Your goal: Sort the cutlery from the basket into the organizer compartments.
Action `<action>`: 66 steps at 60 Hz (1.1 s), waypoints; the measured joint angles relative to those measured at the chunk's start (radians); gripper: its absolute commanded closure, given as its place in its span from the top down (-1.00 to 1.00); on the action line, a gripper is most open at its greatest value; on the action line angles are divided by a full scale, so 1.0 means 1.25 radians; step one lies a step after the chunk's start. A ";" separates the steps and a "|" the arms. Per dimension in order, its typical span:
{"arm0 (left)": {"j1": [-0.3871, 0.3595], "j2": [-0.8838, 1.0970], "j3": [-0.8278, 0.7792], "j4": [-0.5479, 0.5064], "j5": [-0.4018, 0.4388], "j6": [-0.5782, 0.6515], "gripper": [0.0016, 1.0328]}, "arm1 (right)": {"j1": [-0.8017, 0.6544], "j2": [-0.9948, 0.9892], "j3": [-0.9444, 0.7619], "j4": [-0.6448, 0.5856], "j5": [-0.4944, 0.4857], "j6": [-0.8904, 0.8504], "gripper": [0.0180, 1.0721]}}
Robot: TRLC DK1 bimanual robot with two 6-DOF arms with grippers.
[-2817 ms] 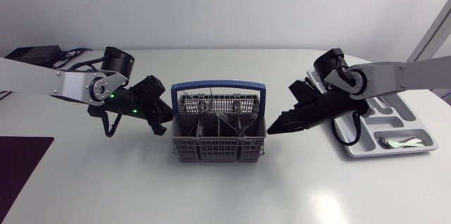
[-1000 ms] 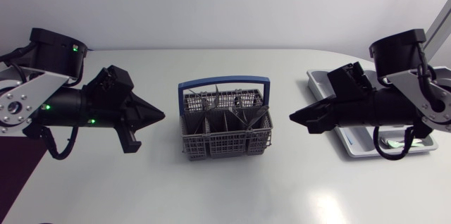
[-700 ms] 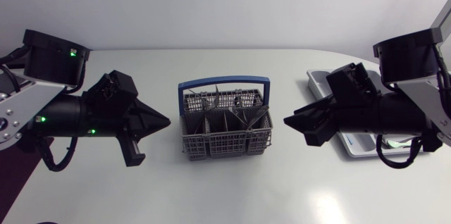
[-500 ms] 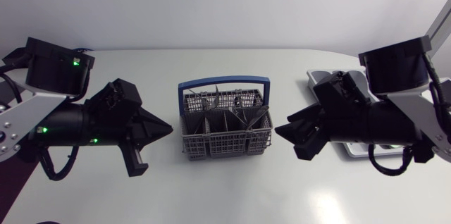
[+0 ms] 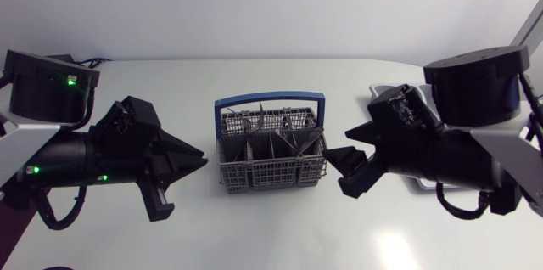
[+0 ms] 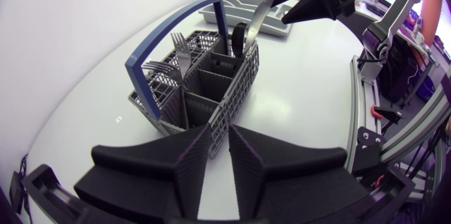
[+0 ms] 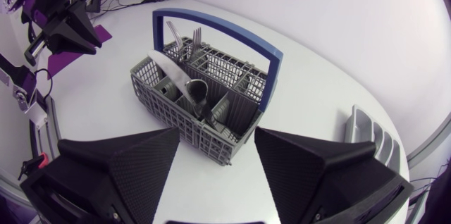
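A grey wire basket (image 5: pixel 270 161) with a blue handle (image 5: pixel 270 98) stands mid-table and holds forks (image 6: pixel 179 44), a dark spoon (image 7: pixel 196 94) and a silver blade (image 7: pixel 168 70) upright in its compartments. My left gripper (image 5: pixel 202 161) hovers just left of the basket, pointing at it, shut and empty; its fingers (image 6: pixel 195 155) nearly meet. My right gripper (image 5: pixel 342 171) hovers just right of the basket with its fingers (image 7: pixel 134 159) spread wide, open and empty. The grey organizer (image 5: pixel 380 93) lies at the right, mostly hidden under my right arm; its edge (image 7: pixel 365 138) shows beside the right gripper.
Bare white tabletop surrounds the basket, in front of it and behind it. A dark mat (image 5: pixel 8 195) lies at the table's left edge under my left arm.
Both arms have swung up and back from the basket. The right gripper's fingers have spread apart; the left gripper stays shut.
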 measured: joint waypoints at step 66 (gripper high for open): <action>-0.006 -0.020 -0.011 0.006 0.001 -0.048 0.14 | 0.039 0.190 0.080 0.061 0.020 0.131 -0.13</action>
